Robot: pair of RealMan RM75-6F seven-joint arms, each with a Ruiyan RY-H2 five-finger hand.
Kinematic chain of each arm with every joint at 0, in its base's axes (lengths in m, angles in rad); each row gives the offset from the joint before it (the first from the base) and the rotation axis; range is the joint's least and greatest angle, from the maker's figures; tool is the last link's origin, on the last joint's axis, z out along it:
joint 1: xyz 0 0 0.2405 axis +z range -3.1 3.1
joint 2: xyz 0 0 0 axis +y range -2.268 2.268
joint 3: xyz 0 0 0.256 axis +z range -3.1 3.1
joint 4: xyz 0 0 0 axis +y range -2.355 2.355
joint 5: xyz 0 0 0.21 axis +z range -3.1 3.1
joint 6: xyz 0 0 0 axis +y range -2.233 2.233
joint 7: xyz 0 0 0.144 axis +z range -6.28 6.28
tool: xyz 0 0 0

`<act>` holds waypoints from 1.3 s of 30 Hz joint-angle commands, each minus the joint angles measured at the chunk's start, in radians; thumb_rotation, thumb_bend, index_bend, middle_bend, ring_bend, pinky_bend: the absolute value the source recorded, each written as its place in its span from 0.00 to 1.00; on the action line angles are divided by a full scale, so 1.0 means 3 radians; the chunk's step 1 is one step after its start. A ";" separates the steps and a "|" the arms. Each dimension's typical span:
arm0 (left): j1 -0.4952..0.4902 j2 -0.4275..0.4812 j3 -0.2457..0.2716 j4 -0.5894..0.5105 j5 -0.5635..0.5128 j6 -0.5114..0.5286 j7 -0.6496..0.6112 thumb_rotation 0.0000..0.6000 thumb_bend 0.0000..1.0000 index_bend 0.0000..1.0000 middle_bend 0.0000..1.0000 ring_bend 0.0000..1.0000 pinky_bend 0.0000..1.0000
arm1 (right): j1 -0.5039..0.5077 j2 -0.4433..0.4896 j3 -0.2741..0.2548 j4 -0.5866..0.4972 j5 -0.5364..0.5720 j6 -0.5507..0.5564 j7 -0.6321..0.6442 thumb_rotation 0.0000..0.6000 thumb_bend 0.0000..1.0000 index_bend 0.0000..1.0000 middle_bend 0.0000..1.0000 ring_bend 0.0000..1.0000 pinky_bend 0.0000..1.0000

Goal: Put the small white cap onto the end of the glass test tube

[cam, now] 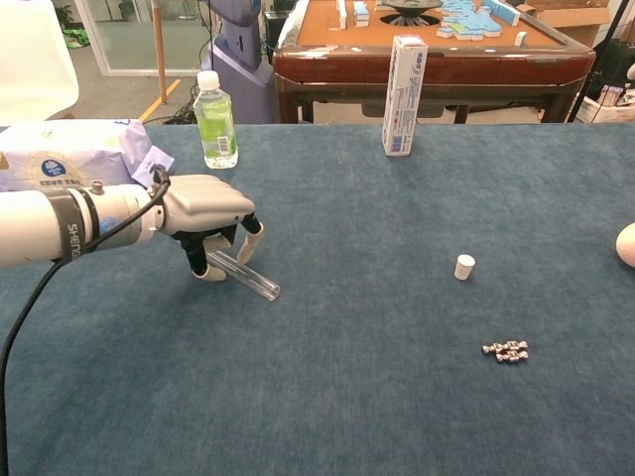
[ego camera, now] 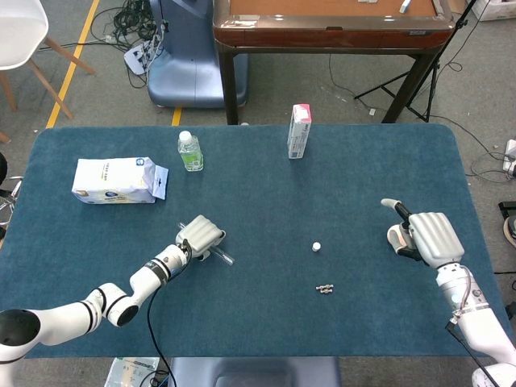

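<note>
The glass test tube [cam: 248, 277] lies slanted on the blue table. Its far end sits under my left hand [cam: 203, 213], whose fingers curl around it from above; its open end [ego camera: 226, 259] sticks out to the right. The small white cap [cam: 464, 266] stands alone on the cloth, well to the right of the tube, and shows as a white dot [ego camera: 317, 246] in the head view. My right hand [ego camera: 423, 234] hovers near the right table edge, empty, its fingers apart and one pointing away. Only its edge [cam: 627, 245] shows in the chest view.
A short metal chain piece [cam: 505, 350] lies in front of the cap. At the back stand a green-labelled bottle [cam: 215, 120] and an upright white carton [cam: 403, 94]. A tissue pack [ego camera: 114, 180] lies at the back left. A wooden table [ego camera: 330, 24] stands behind.
</note>
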 commanded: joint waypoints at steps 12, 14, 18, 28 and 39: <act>0.0115 -0.0015 -0.0065 0.0012 -0.0033 0.0209 -0.0276 1.00 0.27 0.63 0.98 0.92 1.00 | -0.0010 -0.0033 -0.0023 0.0041 -0.0032 -0.0026 -0.0028 1.00 0.52 0.20 0.86 0.99 1.00; 0.0161 0.0052 -0.0087 -0.0089 -0.0079 0.0245 -0.0325 1.00 0.27 0.64 0.99 0.92 1.00 | -0.0007 -0.0059 -0.0035 0.0061 -0.0049 -0.0023 -0.0080 1.00 0.52 0.20 0.86 0.99 1.00; 0.0277 0.0205 -0.0127 -0.0328 -0.0182 0.0390 -0.0308 1.00 0.27 0.65 0.99 0.93 1.00 | 0.0019 -0.0127 -0.0052 0.0104 -0.0064 -0.0054 -0.0167 1.00 0.52 0.20 0.87 1.00 1.00; 0.0617 0.0770 -0.0166 -0.1264 -0.0586 0.0794 0.0045 1.00 0.27 0.65 1.00 0.94 1.00 | 0.0248 -0.0595 0.0004 0.0470 -0.0011 -0.0238 -0.0387 1.00 0.37 0.44 0.96 1.00 1.00; 0.0903 0.1160 -0.0067 -0.1944 -0.0684 0.1238 0.0390 1.00 0.27 0.65 1.00 0.94 1.00 | 0.0615 -0.1200 0.0050 0.0946 0.0315 -0.0643 -0.0789 1.00 0.34 0.49 0.98 1.00 1.00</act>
